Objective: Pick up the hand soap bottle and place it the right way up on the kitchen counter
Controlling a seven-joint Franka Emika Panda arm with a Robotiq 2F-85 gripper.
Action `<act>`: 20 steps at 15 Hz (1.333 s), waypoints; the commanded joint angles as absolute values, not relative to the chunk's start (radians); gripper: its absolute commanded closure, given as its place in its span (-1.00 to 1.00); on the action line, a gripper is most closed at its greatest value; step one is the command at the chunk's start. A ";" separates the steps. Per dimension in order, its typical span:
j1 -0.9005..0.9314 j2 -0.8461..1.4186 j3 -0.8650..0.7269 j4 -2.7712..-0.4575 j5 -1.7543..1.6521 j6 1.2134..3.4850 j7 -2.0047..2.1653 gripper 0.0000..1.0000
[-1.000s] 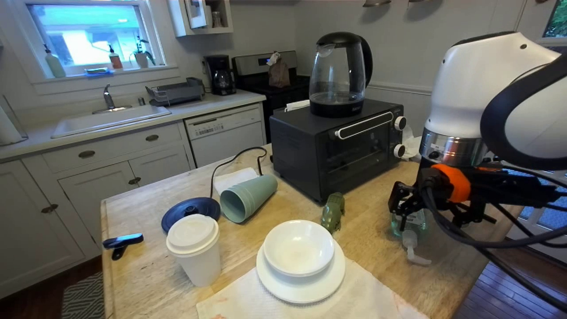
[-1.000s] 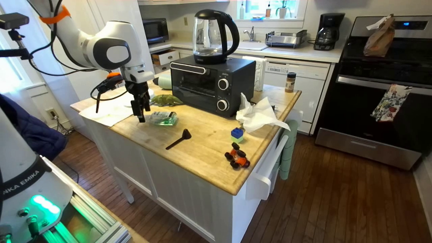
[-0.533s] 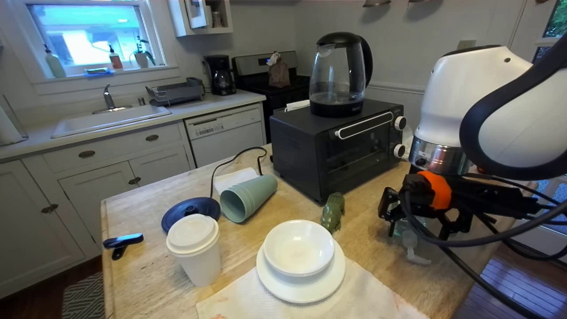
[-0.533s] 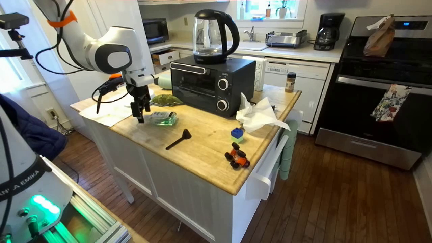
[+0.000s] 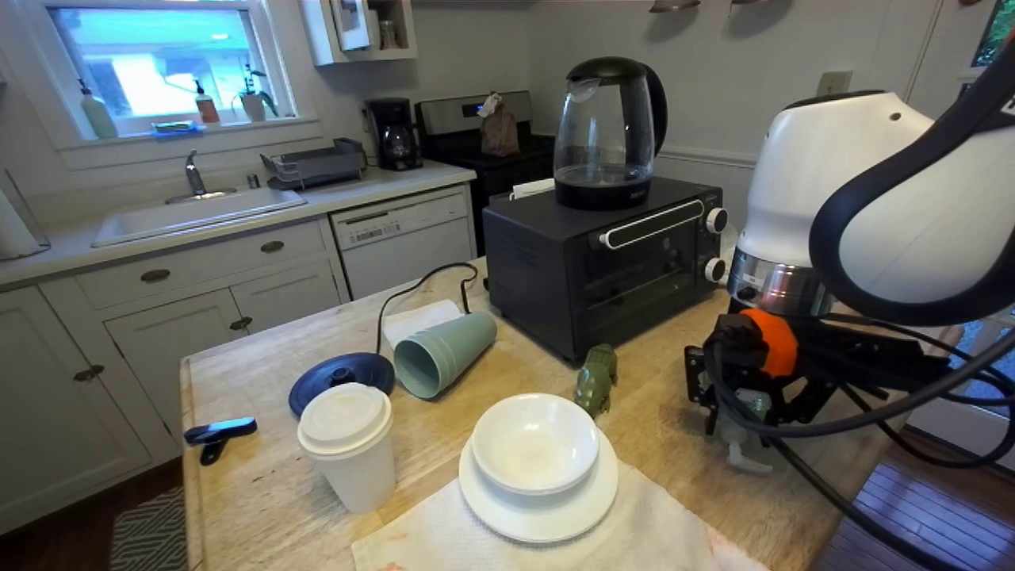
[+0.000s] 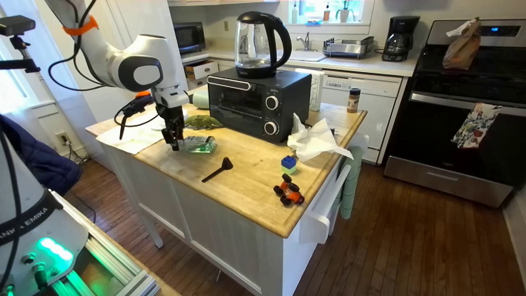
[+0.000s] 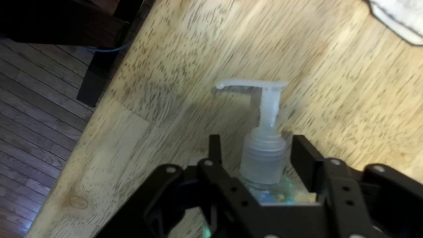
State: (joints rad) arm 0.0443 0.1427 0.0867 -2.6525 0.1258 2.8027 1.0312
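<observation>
Bottle (image 6: 200, 144) lies long axis level, pump (image 7: 269, 109) toward wrist view's top; hand (image 7: 256, 145) spread around collar (image 7: 263, 162), seemingly untouching

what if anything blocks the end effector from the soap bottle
Nothing visible. In the wrist view, the pump end of the hand soap bottle shows between the sides of the open end effector, with no other object there.

At the lower left of an exterior view, white capitals on the black band (image 6: 37, 215) of the robot base (image 6: 31, 238) read "ANK" beside a crossing cable (image 6: 17, 197), then "EMIKA". Print on the label (image 6: 200, 139) of the hand soap bottle (image 6: 201, 148) is too small to read
</observation>
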 commanded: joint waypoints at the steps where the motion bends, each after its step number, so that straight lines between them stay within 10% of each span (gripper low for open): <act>1: 0.064 0.169 0.069 -2.637 0.165 2.825 1.006 0.43; 5: 0.061 0.177 0.065 -2.633 0.176 2.817 1.003 0.86; 20: -0.031 0.129 0.022 -2.569 0.525 2.576 0.714 0.85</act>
